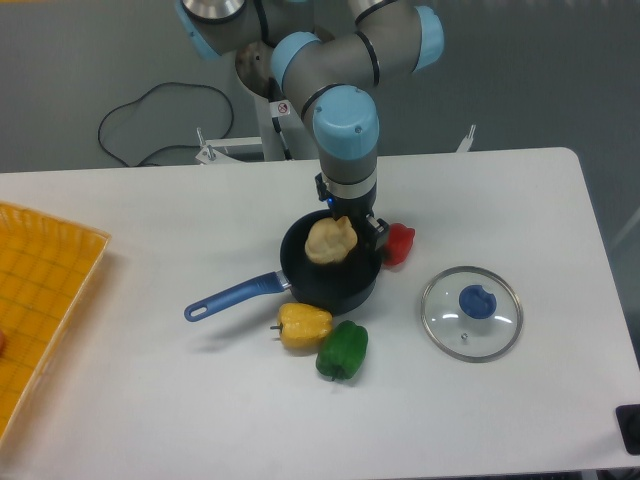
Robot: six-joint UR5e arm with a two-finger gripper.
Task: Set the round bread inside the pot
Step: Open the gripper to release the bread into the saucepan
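The round bread (pixel 329 242) is a pale cream lumpy bun. It lies tilted inside the dark pot (pixel 300 278), which has a long blue handle (pixel 232 297) pointing to the front left. My gripper (pixel 352 226) hangs straight down over the back right of the pot, just behind and above the bread. One dark finger (pixel 376 231) shows to the right of the bread with a small gap between them. The other finger is hidden behind the bread. The jaws look open and the bread rests in the pot.
A red pepper (pixel 398 243) touches the pot's right side. A yellow pepper (pixel 303 325) and a green pepper (pixel 343 349) lie in front of the pot. The glass lid (pixel 471 312) with a blue knob lies to the right. An orange tray (pixel 40 300) is at the left edge.
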